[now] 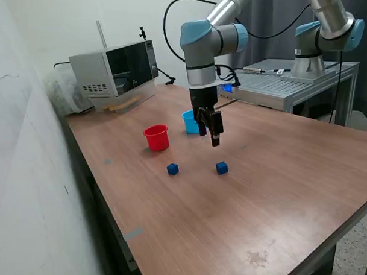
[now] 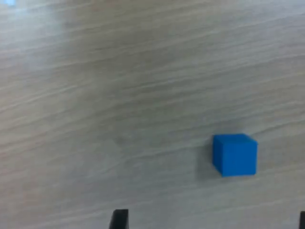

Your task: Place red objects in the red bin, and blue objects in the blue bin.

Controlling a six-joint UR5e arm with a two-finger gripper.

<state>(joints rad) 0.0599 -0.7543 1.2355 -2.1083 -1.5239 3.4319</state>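
Two small dark blue cubes lie on the wooden table (image 1: 278,177), one (image 1: 173,168) in front of the red cup and one (image 1: 221,168) further to the exterior view's right. The red cup (image 1: 156,137) stands upright, and the light blue cup (image 1: 189,121) stands behind it, partly hidden by my gripper. My gripper (image 1: 210,137) hangs above the table between the cups and the cubes, open and empty. In the wrist view one blue cube (image 2: 234,154) lies on the wood, off to one side of my open gripper (image 2: 209,224). No red cubes are in view.
A microwave (image 1: 116,66) stands at the far corner on the exterior view's left, beside a wall. A second arm (image 1: 324,34) stands on a metal platform (image 1: 282,86) behind the table. The table's edge runs along the front and right.
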